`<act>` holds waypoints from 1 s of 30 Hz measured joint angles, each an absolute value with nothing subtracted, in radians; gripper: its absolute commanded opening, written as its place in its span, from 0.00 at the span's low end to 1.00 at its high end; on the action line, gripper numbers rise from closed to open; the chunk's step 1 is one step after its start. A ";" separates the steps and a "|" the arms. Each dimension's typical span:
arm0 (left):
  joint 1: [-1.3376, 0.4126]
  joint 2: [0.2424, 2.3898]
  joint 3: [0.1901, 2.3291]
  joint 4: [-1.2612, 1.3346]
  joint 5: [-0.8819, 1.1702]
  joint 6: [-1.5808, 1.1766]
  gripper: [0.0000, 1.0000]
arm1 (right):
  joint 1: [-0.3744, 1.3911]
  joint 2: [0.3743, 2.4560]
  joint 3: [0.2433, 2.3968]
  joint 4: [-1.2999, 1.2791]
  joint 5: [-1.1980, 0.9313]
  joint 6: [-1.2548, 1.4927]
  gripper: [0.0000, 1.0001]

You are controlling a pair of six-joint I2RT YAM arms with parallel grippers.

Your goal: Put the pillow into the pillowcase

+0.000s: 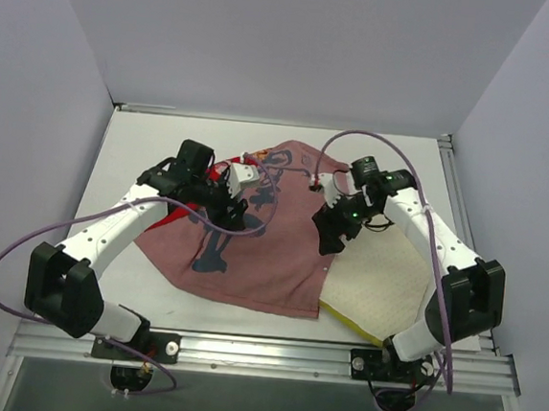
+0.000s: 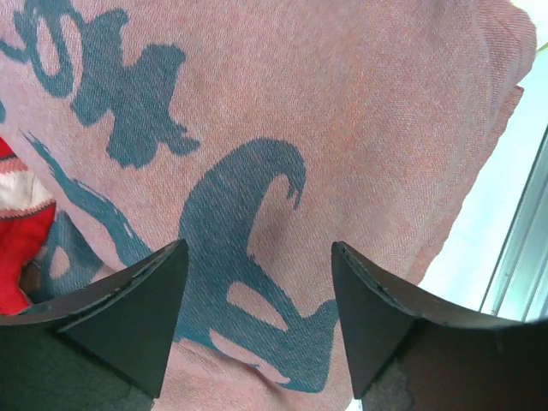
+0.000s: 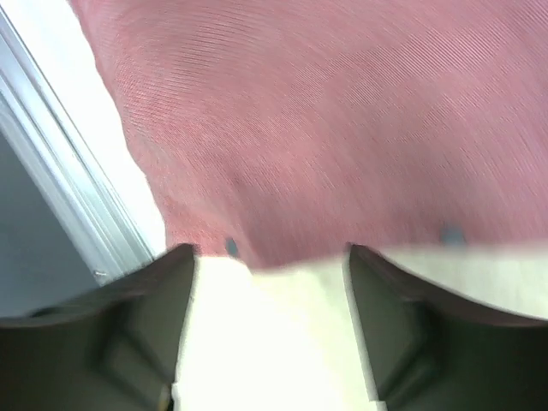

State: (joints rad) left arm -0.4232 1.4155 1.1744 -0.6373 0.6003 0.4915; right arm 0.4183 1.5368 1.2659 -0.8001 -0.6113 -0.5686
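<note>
The pillowcase (image 1: 251,252) lies spread on the table with its dull pink reverse up, showing dark-blue marks; a bit of red shows at its left edge (image 1: 163,217). The cream pillow (image 1: 379,277) lies at the front right, its yellow band (image 1: 341,319) towards the front. Its left side is hidden by the pillowcase's right edge. My left gripper (image 1: 219,217) is open and empty, well above the pink cloth (image 2: 360,120). My right gripper (image 1: 327,237) is open over the seam where pillow (image 3: 274,342) meets pillowcase (image 3: 342,128). The left gripper (image 2: 259,248) and right gripper (image 3: 268,253) hold nothing.
The white table (image 1: 145,146) is bounded by metal rails at the back and right (image 1: 454,192), with grey walls on three sides. The table edge and rail show in the left wrist view (image 2: 514,248) and in the right wrist view (image 3: 60,171).
</note>
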 measured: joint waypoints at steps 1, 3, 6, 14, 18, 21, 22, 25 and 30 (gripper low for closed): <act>-0.431 1.421 1.178 -0.632 0.599 0.490 0.78 | 0.366 1.543 1.281 -0.818 -0.636 -0.552 0.78; -0.437 1.457 1.211 -0.628 0.574 0.469 0.78 | 0.243 1.568 1.345 -0.846 -0.661 -0.514 0.75; -0.461 1.587 1.348 -0.595 0.473 0.403 0.80 | 0.077 1.651 1.485 -0.845 -0.651 -0.445 0.73; -0.594 2.027 1.835 -0.539 0.243 0.305 0.77 | -0.093 1.982 1.677 -0.808 -0.540 -0.330 0.73; -0.630 2.177 1.937 -0.567 0.197 0.294 0.41 | -0.084 2.091 1.676 -0.839 -0.545 -0.313 0.58; -0.637 2.257 1.999 -0.604 0.216 0.292 0.06 | -0.085 2.136 1.676 -0.866 -0.606 -0.308 0.36; -0.637 2.267 2.008 -0.613 0.233 0.292 0.02 | -0.087 2.143 1.676 -0.874 -0.631 -0.311 0.27; -0.629 2.260 2.013 -0.627 0.342 0.300 0.00 | -0.092 2.150 1.677 -0.902 -0.723 -0.313 0.00; -0.628 2.210 2.013 -0.659 0.560 0.311 0.50 | -0.091 2.140 1.675 -0.941 -0.853 -0.331 0.00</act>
